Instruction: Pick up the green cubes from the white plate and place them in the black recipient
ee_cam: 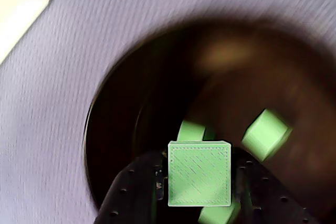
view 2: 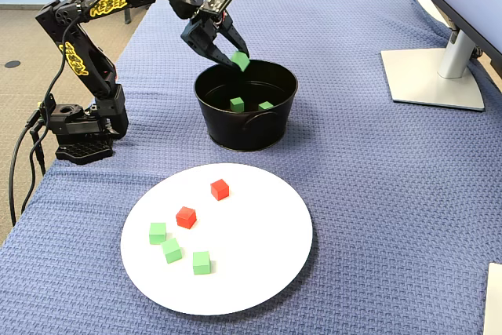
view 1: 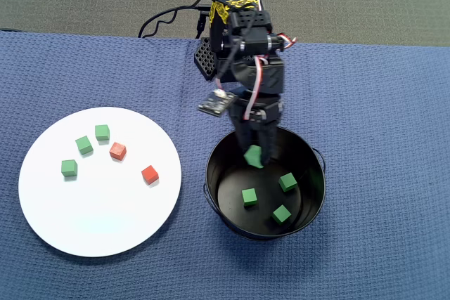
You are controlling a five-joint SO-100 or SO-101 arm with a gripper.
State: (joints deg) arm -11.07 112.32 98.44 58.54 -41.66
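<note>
- Overhead view: the fingers [view 1: 254,154] are closed on one green cube [view 1: 254,155], held above the black bucket [view 1: 309,151], near its far rim.
- Three green cubes [view 1: 249,197] lie inside the bucket; three more [view 1: 84,145] wait on the white plate [view 1: 98,230], left of the bucket.
- Risk: released this near the rim, the cube could bounce out onto the bench [view 1: 394,173].
- Two red cubes [view 1: 117,151] sit on the plate's bucket side, close to the green ones, inviting a wrong grab.

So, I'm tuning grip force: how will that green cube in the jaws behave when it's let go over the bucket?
The green cube looks rigid, its flat faces unbent by the jaws. It seems light, so it should drop without damage. Three cubes rest flat in the bucket, so it likely settles, not rolls.
</note>
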